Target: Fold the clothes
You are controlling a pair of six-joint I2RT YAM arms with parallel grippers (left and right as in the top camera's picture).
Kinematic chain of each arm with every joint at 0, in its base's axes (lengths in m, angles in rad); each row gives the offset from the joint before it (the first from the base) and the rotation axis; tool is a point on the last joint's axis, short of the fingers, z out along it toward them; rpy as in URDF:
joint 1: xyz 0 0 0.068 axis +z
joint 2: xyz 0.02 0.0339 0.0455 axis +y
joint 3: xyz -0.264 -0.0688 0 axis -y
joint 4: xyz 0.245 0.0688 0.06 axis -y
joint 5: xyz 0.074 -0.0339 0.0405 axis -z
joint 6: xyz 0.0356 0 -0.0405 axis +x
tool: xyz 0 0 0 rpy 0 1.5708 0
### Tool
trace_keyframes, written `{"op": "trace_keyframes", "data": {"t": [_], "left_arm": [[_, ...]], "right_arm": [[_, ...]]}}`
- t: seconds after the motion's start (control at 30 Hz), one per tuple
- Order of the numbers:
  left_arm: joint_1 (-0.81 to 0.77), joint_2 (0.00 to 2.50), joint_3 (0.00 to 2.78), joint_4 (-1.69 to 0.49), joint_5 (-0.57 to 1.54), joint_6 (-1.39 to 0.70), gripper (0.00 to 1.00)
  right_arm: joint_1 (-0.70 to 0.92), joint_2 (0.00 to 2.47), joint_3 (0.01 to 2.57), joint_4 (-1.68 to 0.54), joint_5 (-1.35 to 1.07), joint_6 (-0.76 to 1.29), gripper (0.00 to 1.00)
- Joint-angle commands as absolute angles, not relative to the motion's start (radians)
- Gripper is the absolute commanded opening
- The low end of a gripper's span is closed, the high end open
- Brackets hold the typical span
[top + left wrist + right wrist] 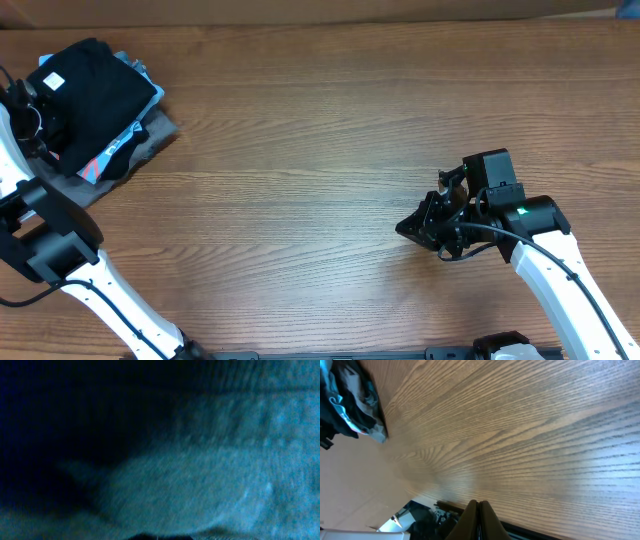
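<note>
Judging from the overhead view, the folding looks close to finished: a stack of clothes (95, 100) sits at the far left corner of the wooden surface (320, 130), with a black garment (85, 75) on top showing a small white label, a blue garment (150, 93) peeking out beneath it, and a grey garment (155, 132) at the bottom. A strip of red and light blue cloth (112, 152) pokes out along the near edge, so that side may want tidying, and I cannot tell how neatly the lower layers are squared. No loose, unfolded clothing shows anywhere else on the surface. The left arm (40, 235) reaches up along the left edge, and the left jaws are at the near left side of the stack; the left wrist view is filled with dark, blurred blue-tinted fabric (190, 485), which suggests they are pressed right against or into the cloth, and they are closed. The right arm (545, 250) rests on the other side of the surface, well apart from the stack. In the right wrist view the right jaws are together with nothing between them, pointing across bare wood, and the stack appears only in that view's far upper left corner.
</note>
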State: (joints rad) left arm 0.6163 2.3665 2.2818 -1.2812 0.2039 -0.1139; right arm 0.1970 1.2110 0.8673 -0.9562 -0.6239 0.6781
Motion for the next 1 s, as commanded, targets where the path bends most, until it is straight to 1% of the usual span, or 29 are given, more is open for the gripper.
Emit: {"op": "trace_keyframes", "data": {"t": [0.0, 0.03, 0.1, 0.13, 0.2, 0.3, 0.47, 0.5, 0.53, 0.57, 0.7, 0.87, 0.93, 0.97], "left_arm": [[0.625, 2.362, 2.291, -1.285, 0.172, -0.126, 0.07], [0.629, 2.352, 2.305, -1.287, 0.193, -0.127, 0.09], [0.641, 2.320, 2.338, -1.296, 0.259, -0.122, 0.18], [0.648, 2.295, 2.360, -1.305, 0.300, -0.110, 0.23], [0.656, 2.243, 2.400, -1.328, 0.354, -0.085, 0.37], [0.664, 2.145, 2.459, -1.384, 0.429, -0.021, 0.53], [0.649, 1.938, 2.495, -1.509, 0.464, 0.062, 0.75], [0.641, 1.898, 2.495, -1.536, 0.465, 0.077, 0.84], [0.631, 1.860, 2.495, -1.563, 0.465, 0.084, 0.90], [0.619, 1.824, 2.495, -1.588, 0.464, 0.088, 1.00], [0.548, 1.690, 2.494, -1.690, 0.460, 0.117, 1.00], [0.432, 1.531, 2.479, -1.690, 0.377, 0.100, 1.00], [0.374, 1.462, 2.476, -1.689, 0.333, 0.096, 1.00], [0.345, 1.429, 2.473, -1.690, 0.321, 0.097, 1.00]], "right_arm": [[0.194, 1.207, 0.882, -0.957, -0.622, 0.681, 0.04], [0.194, 1.207, 0.882, -0.956, -0.622, 0.681, 0.04], [0.194, 1.207, 0.882, -0.956, -0.622, 0.681, 0.04], [0.194, 1.207, 0.882, -0.956, -0.622, 0.681, 0.04], [0.194, 1.207, 0.882, -0.956, -0.617, 0.679, 0.04], [0.194, 1.207, 0.883, -0.953, -0.591, 0.675, 0.04], [0.197, 1.178, 0.897, -0.918, -0.582, 0.613, 0.04], [0.197, 1.165, 0.907, -0.913, -0.574, 0.601, 0.04], [0.197, 1.151, 0.920, -0.910, -0.560, 0.591, 0.04], [0.197, 1.133, 0.940, -0.910, -0.538, 0.574, 0.04], [0.197, 1.064, 1.043, -0.911, -0.478, 0.467, 0.05], [0.197, 0.991, 1.177, -0.911, -0.444, 0.305, 0.18], [0.197, 0.967, 1.213, -0.911, -0.430, 0.270, 0.25], [0.197, 0.957, 1.226, -0.912, -0.426, 0.256, 0.30]]}}
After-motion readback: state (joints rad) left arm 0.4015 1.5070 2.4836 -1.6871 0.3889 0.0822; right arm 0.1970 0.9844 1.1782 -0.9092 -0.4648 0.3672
